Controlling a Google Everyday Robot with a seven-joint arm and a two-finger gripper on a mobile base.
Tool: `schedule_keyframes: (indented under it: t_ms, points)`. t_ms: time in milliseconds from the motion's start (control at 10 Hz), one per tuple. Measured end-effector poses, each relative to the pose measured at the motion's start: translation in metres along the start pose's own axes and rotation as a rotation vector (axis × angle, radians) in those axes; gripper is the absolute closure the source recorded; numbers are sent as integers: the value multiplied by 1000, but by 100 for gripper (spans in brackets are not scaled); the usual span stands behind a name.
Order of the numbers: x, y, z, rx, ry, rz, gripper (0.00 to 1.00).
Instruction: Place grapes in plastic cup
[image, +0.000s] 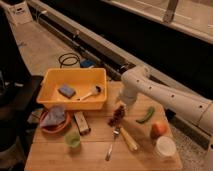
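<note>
One wooden table (95, 161) fills the lower frame. White robot arm (170, 100) comes in from the R, bends at an elbow over the table's far edge & drops twd the centre. Yellow bin (75, 103) sits far-L on the table w/ a blue sponge (66, 90) & a brush (91, 93) inside. Orange bowl (46, 129) w/ grey cloth (54, 116) is in front of the bin. White cup (165, 147) at the near-R corner; orange-red fruit (158, 129) just behind it; green pepper (146, 115) further back. Light-green plastic cup (72, 139) stands upright near-L, just R of the bowl. Dark grapes (118, 116) lie on the wood mid-table, well apart from the plastic cup, beside the head of a fork (112, 146). The gripper (120, 102) hangs right at the grapes' far end; released or clenched, can't tell.
</note>
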Motion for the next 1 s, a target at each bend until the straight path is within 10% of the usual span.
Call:
schedule_keyframes:
  t_ms: [600, 1000]
  points:
    - [3, 8, 59, 5, -160, 54, 38]
    - [6, 15, 57, 7, -130, 113, 79]
